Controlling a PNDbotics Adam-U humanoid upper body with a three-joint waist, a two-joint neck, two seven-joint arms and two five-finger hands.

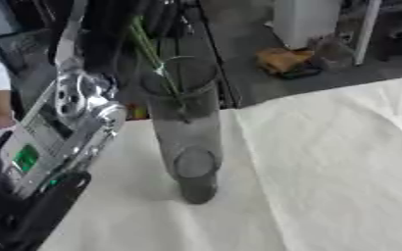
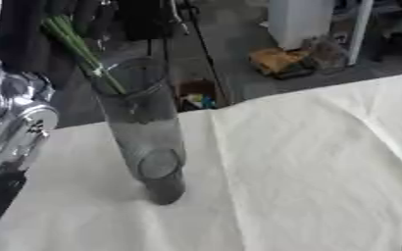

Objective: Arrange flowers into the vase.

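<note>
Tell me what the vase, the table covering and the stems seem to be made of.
Vase: clear glass or clear plastic, smooth; the cloth and stems show through its wall, so which of the two stays open.
Table covering: white woven cloth, matte; soft creases and folds run across it.
Stems: green and thin, either real plant or artificial; the look does not settle it.

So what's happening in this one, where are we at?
A tall clear glass vase stands on a table covered with a white cloth. Green flower stems reach down into its mouth from above, so a flower is going in or has just gone in. The robot's left arm comes up along the left side toward the stems, but its hand is lost against the dark background at the top, so the hold cannot be seen. The right hand is not in view.
</note>
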